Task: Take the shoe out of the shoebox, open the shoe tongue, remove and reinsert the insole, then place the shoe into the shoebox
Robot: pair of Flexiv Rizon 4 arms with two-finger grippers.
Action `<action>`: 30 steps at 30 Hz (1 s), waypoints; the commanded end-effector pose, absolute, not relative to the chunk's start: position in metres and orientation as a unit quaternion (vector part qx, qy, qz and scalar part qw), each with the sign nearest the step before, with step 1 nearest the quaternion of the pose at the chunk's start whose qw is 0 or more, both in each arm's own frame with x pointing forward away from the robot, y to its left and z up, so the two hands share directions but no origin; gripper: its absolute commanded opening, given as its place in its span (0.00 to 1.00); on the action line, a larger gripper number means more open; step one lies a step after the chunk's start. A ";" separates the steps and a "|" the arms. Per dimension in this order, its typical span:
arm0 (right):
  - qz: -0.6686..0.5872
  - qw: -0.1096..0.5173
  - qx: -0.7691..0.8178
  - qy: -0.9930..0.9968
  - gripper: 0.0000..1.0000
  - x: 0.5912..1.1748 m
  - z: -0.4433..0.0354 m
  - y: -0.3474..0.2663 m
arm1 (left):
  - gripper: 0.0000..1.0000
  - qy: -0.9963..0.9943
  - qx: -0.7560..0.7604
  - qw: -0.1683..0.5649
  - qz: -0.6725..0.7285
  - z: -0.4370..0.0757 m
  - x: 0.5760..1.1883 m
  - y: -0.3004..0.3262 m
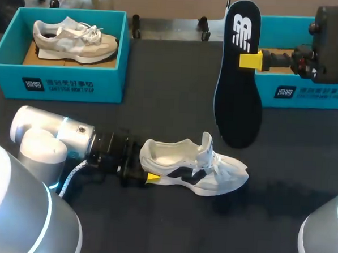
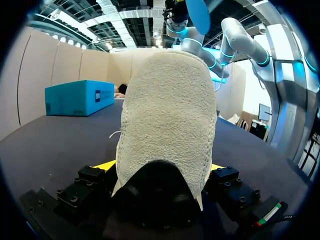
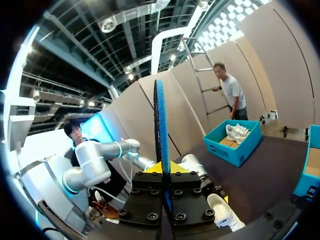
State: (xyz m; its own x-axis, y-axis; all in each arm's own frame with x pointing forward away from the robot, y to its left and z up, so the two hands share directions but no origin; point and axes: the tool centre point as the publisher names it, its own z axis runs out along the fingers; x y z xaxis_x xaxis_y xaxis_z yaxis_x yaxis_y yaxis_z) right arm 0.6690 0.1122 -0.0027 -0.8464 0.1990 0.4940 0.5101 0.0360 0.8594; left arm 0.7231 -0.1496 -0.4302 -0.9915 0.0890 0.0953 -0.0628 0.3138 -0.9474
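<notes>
A white shoe with dark side marks lies on the black table, toe to the right, tongue pulled up. My left gripper is at its heel, open wide. In the left wrist view the suede heel fills the gap between the fingers of the left gripper. My right gripper is shut on the dark insole, holding it upright above the table, right of the shoe. In the right wrist view the insole stands edge-on in the right gripper.
An open teal shoebox at the back left holds a beige shoe. A second teal box stands at the back right, behind my right arm. Black tabletop stretches between them.
</notes>
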 end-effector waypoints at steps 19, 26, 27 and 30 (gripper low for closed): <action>-0.647 0.120 -0.251 -0.710 0.00 0.669 -0.003 0.113 | 1.00 -0.859 0.017 0.056 0.508 -0.425 0.739 -0.097; -0.647 0.120 -0.251 -0.710 0.00 0.669 -0.003 0.113 | 1.00 -0.883 0.032 0.067 0.462 -0.416 0.739 -0.087; -0.647 0.120 -0.251 -0.710 0.00 0.669 -0.003 0.113 | 1.00 -0.892 0.032 0.064 0.446 -0.415 0.739 -0.086; -0.647 0.120 -0.251 -0.710 0.00 0.669 -0.003 0.113 | 1.00 -0.902 0.029 0.056 0.427 -0.412 0.740 -0.085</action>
